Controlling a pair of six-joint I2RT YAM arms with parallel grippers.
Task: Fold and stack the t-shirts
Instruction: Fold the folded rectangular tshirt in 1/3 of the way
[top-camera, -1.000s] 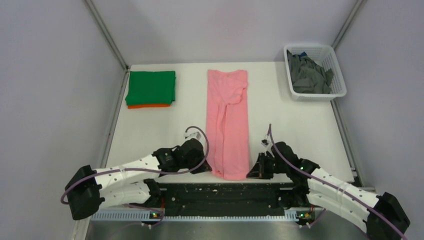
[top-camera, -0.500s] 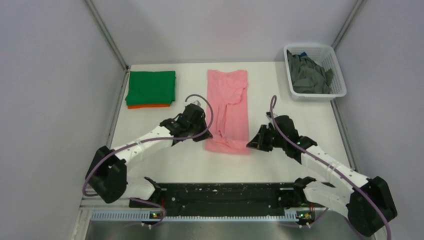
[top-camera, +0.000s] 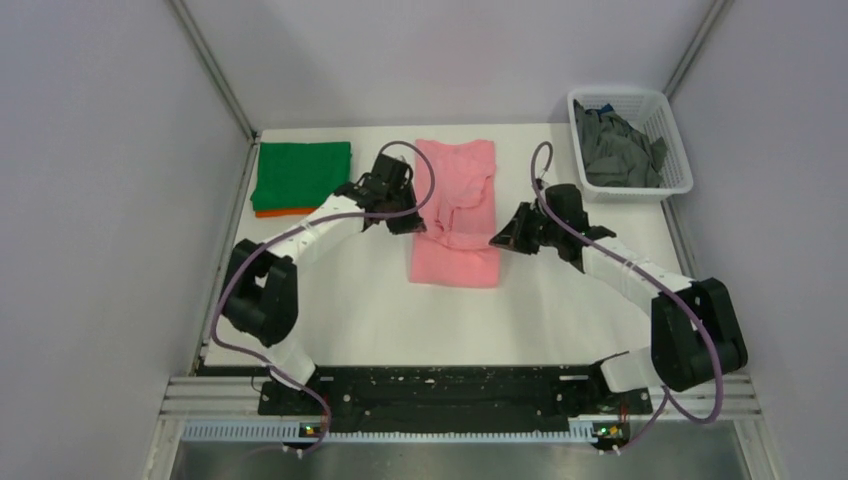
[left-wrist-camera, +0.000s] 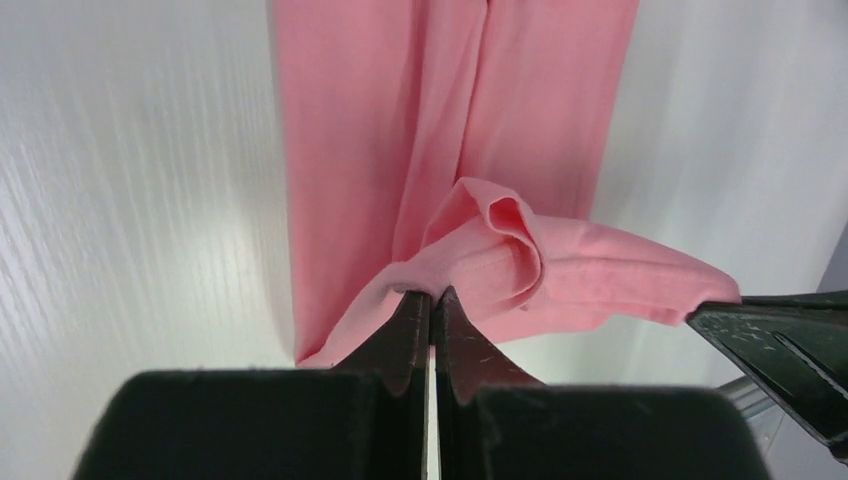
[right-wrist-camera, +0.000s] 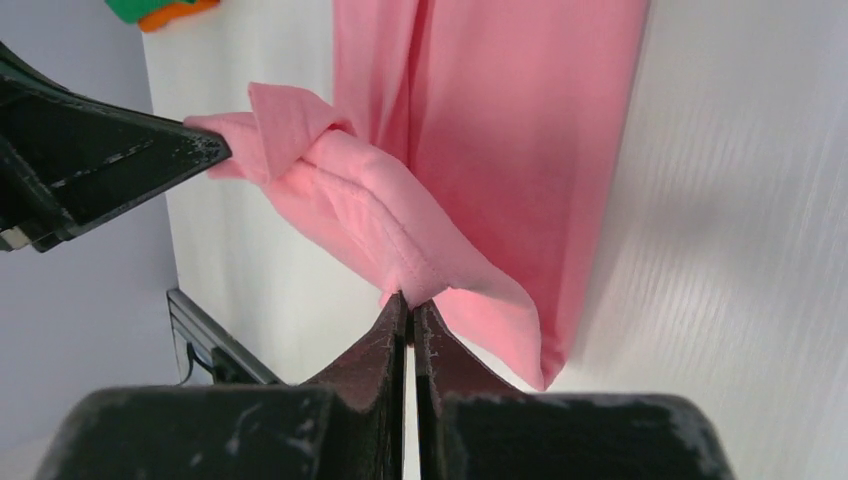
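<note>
Step in hand, as I judge: hem-to-collar fold of pink t-shirt (top-camera: 455, 215), which lies left of basket (top-camera: 683, 160).
Left gripper (top-camera: 412, 225): jaws pinched on hem corner, side away from basket.
Right gripper (top-camera: 497, 240): jaws clamped on hem corner, basket side.
Hem lifted, sagging between them over shirt's middle.
Green t-shirt (top-camera: 302, 173) folded atop orange t-shirt (top-camera: 297, 212), farther left of basket.
Dark grey t-shirts (top-camera: 615, 150) inside basket.
Next move likely calls for: carry hem to collar, level with basket; lower evenly; release both corners.

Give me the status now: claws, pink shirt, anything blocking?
Left claw, right claw shut on pink shirt hem. Hem raised over shirt body. Nothing blocking.
</note>
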